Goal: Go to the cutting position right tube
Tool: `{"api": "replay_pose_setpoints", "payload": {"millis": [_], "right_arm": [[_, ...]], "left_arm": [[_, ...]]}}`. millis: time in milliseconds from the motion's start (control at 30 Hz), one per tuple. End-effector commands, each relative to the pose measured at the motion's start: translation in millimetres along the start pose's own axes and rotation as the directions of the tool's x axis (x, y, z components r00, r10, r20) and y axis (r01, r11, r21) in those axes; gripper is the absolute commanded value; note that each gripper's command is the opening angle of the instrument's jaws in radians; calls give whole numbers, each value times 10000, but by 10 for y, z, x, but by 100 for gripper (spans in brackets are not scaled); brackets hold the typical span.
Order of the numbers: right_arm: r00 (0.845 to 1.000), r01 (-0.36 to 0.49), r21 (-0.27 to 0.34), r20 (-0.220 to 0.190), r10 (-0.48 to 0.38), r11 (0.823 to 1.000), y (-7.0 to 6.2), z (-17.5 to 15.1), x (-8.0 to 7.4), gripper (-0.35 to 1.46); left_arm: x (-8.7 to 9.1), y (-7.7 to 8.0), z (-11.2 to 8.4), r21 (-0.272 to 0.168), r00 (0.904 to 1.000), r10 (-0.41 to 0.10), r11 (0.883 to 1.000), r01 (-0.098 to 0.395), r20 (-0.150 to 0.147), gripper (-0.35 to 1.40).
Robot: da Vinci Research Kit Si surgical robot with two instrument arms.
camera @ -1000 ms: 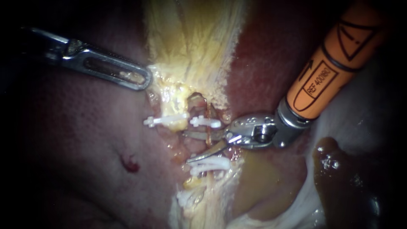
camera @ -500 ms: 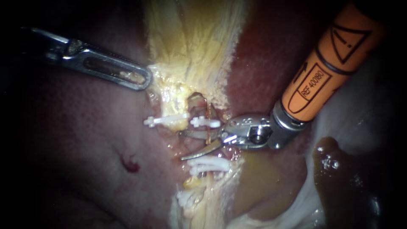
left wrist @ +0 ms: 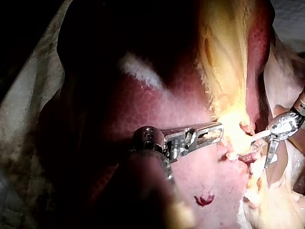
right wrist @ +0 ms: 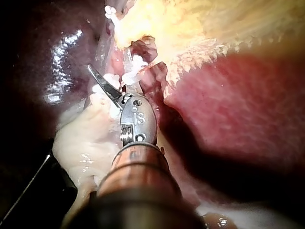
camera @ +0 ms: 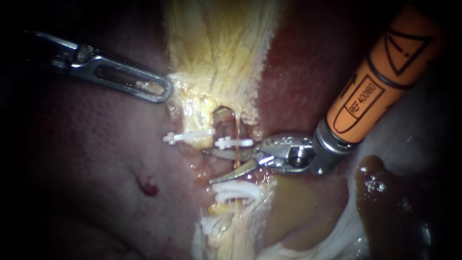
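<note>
In the endoscope view my right instrument [camera: 209,166] comes in on an orange shaft, its two curved blades open. A thin reddish tube [camera: 237,129], the right one, runs down between the blades. They straddle it between an upper white clip [camera: 233,142] and a lower white clip [camera: 236,190]. Another clip [camera: 187,136] sits on the tube to the left. My left instrument [camera: 161,90] has its jaws shut on the yellowish gallbladder [camera: 219,53] edge. The left wrist view shows that grip [left wrist: 217,131]. In the right wrist view one blade [right wrist: 102,81] reaches past a clip [right wrist: 136,64].
Dark red liver [camera: 96,159] lies to the left with a small bleeding spot [camera: 147,187]. More liver [camera: 298,72] lies under the orange shaft. A pool of brown fluid [camera: 298,212] and pale tissue [camera: 337,236] sit below my right instrument. A further clip [camera: 211,224] lies lower down.
My right instrument slid slightly left, then back right, blades still open across the tube. My left instrument has not moved.
</note>
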Motion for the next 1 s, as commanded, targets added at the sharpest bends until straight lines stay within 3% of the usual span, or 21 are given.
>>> {"api": "replay_pose_setpoints", "payload": {"millis": [33,167,500,1000], "right_arm": [[10000,4,231,6,-5,9997,-4,1,2,130],[9999,59,847,-159,-46,9964,-11,2,6,125],[9974,44,1035,-721,31,9946,-14,-4,24,125],[9962,-176,1129,-826,270,9935,-18,-2,25,126]], "left_arm": [[0,0,0,6,10000,3,10000,-3,1,-35],[0,0,0,7,10000,3,10000,-3,1,-35],[0,0,0,6,10000,3,10000,-3,1,-35],[0,1,0,5,10000,5,10000,-5,2,-35]]}}
